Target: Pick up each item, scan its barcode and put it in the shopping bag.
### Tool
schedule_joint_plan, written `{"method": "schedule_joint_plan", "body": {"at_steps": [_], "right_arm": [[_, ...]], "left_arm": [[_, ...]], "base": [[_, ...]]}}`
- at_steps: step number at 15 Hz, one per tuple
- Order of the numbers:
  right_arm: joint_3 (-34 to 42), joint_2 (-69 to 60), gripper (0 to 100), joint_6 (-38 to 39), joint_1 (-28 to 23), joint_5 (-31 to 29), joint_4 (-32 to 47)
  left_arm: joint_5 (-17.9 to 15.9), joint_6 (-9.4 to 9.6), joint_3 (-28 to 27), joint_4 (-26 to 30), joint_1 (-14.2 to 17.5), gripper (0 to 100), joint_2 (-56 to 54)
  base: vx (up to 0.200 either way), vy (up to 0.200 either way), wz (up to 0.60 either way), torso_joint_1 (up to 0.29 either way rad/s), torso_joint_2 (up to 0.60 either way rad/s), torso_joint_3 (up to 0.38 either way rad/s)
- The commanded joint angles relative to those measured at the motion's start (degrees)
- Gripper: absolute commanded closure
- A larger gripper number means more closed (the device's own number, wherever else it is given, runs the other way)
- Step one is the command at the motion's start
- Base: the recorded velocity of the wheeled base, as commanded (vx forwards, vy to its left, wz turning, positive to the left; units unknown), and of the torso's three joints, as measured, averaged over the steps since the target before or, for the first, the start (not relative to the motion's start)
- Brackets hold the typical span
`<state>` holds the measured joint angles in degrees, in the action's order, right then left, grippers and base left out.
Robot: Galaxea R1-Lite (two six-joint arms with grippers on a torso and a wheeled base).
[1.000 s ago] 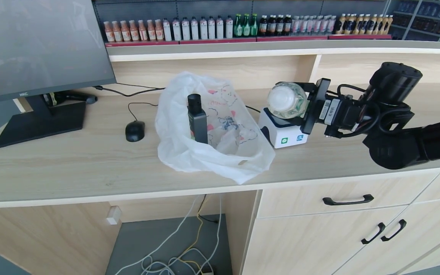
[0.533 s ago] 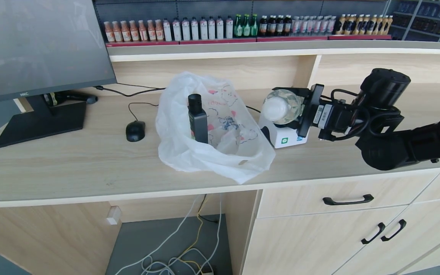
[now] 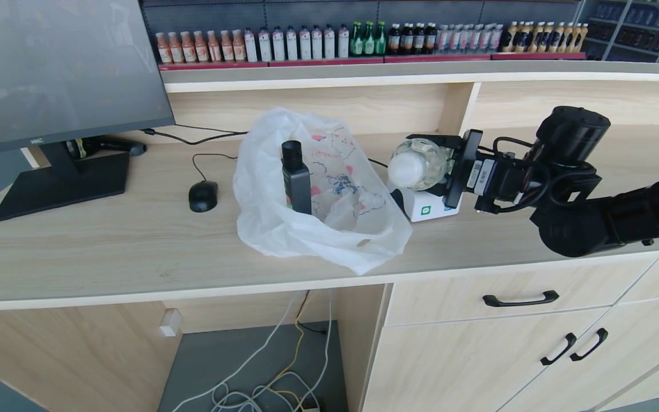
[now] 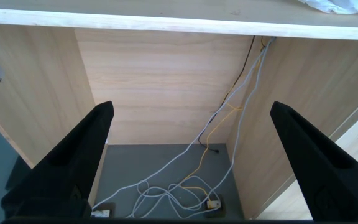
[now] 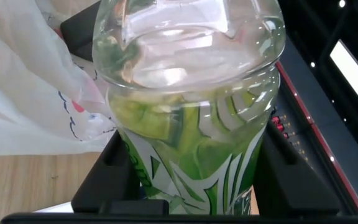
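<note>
My right gripper [image 3: 429,160] is shut on a clear bottle with a green label [image 3: 418,163], held sideways just above the small white barcode scanner box [image 3: 427,207], its cap end toward the bag. Seen from the right wrist, the bottle [image 5: 191,118] sits between the black fingers [image 5: 110,180], with the bag [image 5: 36,81] beyond it. The white shopping bag [image 3: 318,194] lies open on the counter, and a dark bottle [image 3: 296,180] stands upright inside it. In front of the counter my left gripper [image 4: 191,162] is open with nothing in it, over floor cables.
A monitor [image 3: 55,74] on a black stand occupies the counter's left end. A black mouse [image 3: 202,195] lies between it and the bag. A raised shelf with several bottles [image 3: 364,40] runs along the back. Drawers [image 3: 521,300] are under the counter's right part.
My right gripper has lowered the clear bottle a little over the scanner. The bag and dark bottle stay put.
</note>
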<state>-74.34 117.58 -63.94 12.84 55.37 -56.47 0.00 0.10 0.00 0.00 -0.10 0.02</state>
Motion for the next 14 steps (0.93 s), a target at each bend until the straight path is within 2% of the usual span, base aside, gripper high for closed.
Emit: {"method": "schedule_joint_plan", "body": {"at_steps": [1, 14], "right_arm": [[0.0, 0.2, 100, 0.0, 0.0, 0.0, 0.0], [1.1, -2.4, 100, 0.9, 0.1, -0.6, 0.4]], "left_arm": [[0.0, -0.01, 0.0, 0.0, 0.0, 0, 0.0], [0.0, -0.01, 0.0, 0.0, 0.0, 0, 0.0]], "base": [[0.0, 0.0, 0.0, 0.0, 0.0, 0.0], [0.0, 0.0, 0.0, 0.0, 0.0, 0.0]]}}
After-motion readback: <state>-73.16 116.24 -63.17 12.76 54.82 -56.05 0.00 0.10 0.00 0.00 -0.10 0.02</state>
